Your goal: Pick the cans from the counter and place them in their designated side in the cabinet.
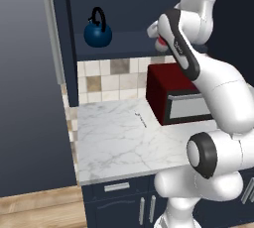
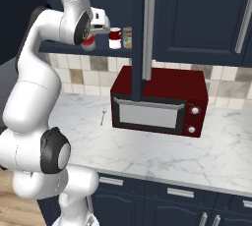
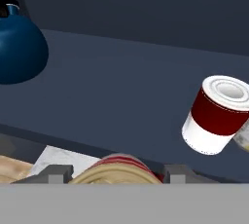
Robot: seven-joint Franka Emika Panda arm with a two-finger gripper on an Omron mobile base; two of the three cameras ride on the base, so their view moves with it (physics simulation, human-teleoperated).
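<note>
My gripper [image 2: 91, 41] is up at the front edge of the dark navy cabinet [image 2: 74, 47], shut on a can [image 3: 119, 170] with a red top band over tan. The can's rim sits between my two fingertips [image 3: 53, 173] in the hand view. In the left base view the gripper [image 1: 161, 39] pokes past the forearm with a bit of red showing. A second can [image 3: 214, 116] with a red-and-white label stands on the shelf floor [image 3: 121, 86] ahead and to the right, also seen as the can [image 2: 114, 38] beside my hand. The marble counter [image 1: 114, 138] lies below.
A blue kettle [image 1: 97, 31] stands on the shelf's left part. A yellowish-green can [image 2: 127, 37] stands right of the red-and-white one. A dark red microwave [image 2: 157, 102] sits on the counter under the shelf. An open cabinet door's edge with a silver handle [image 2: 147, 38] hangs to the right.
</note>
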